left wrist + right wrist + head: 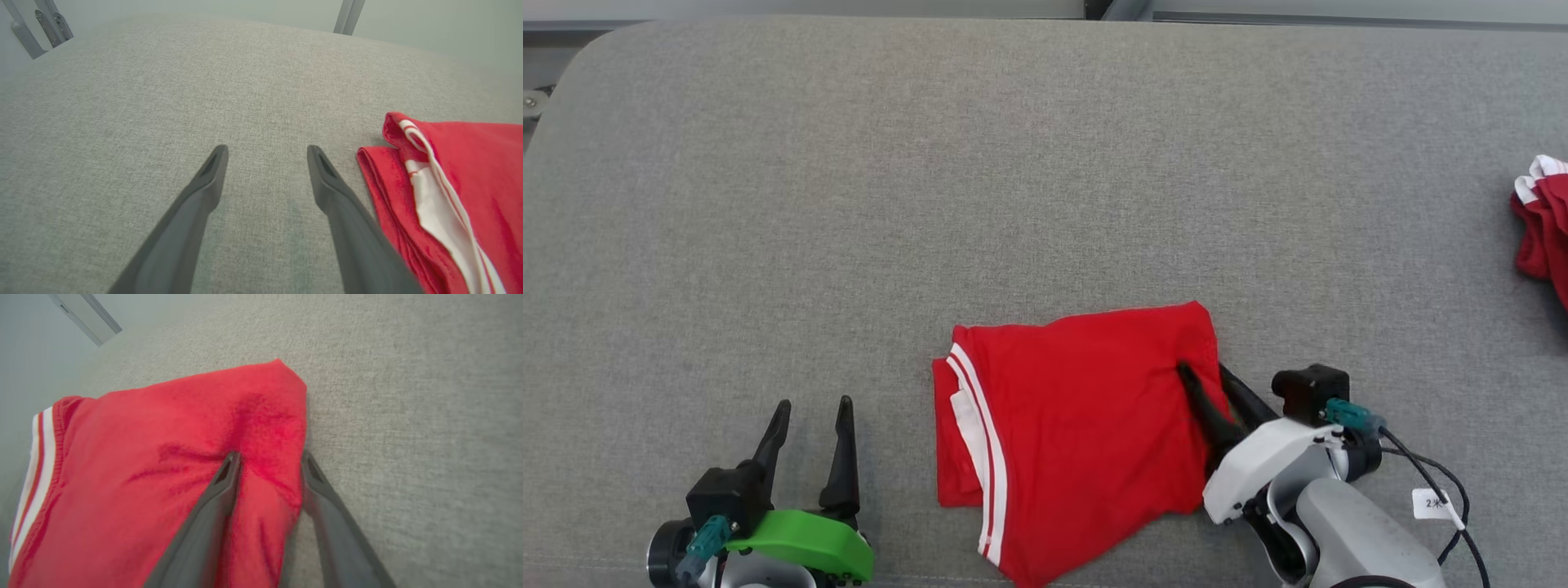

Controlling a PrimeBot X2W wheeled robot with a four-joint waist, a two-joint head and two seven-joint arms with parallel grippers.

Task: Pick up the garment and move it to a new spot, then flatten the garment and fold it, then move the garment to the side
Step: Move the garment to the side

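The garment (1078, 425) is red with white stripes at its left hem and lies folded on the grey cloth table (1013, 163), near the front edge. My right gripper (1203, 371) rests on its right edge. In the right wrist view the right gripper (270, 457) has its jaws apart astride that edge, one finger pressing down on the garment (163, 457) and the other at the border, with a ridge of fabric bunched between. My left gripper (814, 404) stands open over bare table to the garment's left. The left wrist view shows the left gripper (267, 149) empty, close beside the garment (470, 171).
Another red and white cloth (1543, 220) lies at the table's far right edge. A black cable with a white tag (1431, 502) hangs off my right wrist. Metal frame legs (41, 24) stand beyond the table's far side.
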